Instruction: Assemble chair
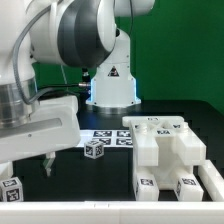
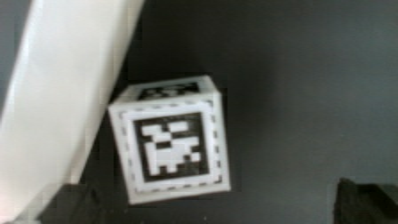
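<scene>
The part-built chair (image 1: 165, 150), a chunky white block structure with tags, stands at the exterior view's right. A small white tagged cube (image 1: 96, 149) lies left of it, and another (image 1: 10, 188) lies at the bottom left corner. My gripper (image 1: 45, 160) hangs low over the table by the bottom left cube. In the wrist view a tagged white cube (image 2: 169, 140) lies beyond my gripper (image 2: 222, 205), not between the fingers; which of the two cubes it is I cannot tell. The dark fingertips (image 2: 80, 205) stand wide apart with nothing between them.
The marker board (image 1: 112, 136) lies flat behind the middle cube, before the arm's base (image 1: 110, 85). A long white slanted edge (image 2: 63, 90) runs beside the cube in the wrist view. A white rim (image 1: 70, 206) borders the table's front.
</scene>
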`<state>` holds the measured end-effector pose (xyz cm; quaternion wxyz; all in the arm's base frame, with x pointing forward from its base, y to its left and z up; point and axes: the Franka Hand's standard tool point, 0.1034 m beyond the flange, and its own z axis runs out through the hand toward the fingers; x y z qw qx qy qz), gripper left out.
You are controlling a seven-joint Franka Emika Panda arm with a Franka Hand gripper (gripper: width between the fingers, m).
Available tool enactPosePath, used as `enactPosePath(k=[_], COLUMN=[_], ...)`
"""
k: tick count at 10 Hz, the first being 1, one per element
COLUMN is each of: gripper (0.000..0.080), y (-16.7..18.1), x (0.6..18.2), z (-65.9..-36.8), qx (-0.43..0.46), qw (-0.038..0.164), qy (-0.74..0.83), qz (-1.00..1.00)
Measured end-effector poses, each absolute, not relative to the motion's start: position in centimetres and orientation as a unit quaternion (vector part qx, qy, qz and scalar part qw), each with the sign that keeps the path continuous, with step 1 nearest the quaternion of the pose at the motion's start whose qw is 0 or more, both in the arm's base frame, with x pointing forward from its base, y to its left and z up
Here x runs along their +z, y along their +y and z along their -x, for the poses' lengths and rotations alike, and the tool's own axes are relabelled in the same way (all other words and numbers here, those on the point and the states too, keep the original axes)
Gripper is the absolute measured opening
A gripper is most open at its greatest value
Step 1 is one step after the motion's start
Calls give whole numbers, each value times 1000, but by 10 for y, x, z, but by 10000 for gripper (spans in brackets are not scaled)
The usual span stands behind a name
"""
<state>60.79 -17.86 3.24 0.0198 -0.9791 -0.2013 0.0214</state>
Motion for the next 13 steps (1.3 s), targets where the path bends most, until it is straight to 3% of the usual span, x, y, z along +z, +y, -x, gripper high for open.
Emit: enactPosePath(k=[3, 5, 13], gripper=[648, 648, 648], y=[-180, -175, -168], x=[32, 31, 25], z=[-609, -607, -604], qx=[20, 6, 9], qw=[18, 5, 10], qy=[-202, -205, -207], qz=[979, 979, 978])
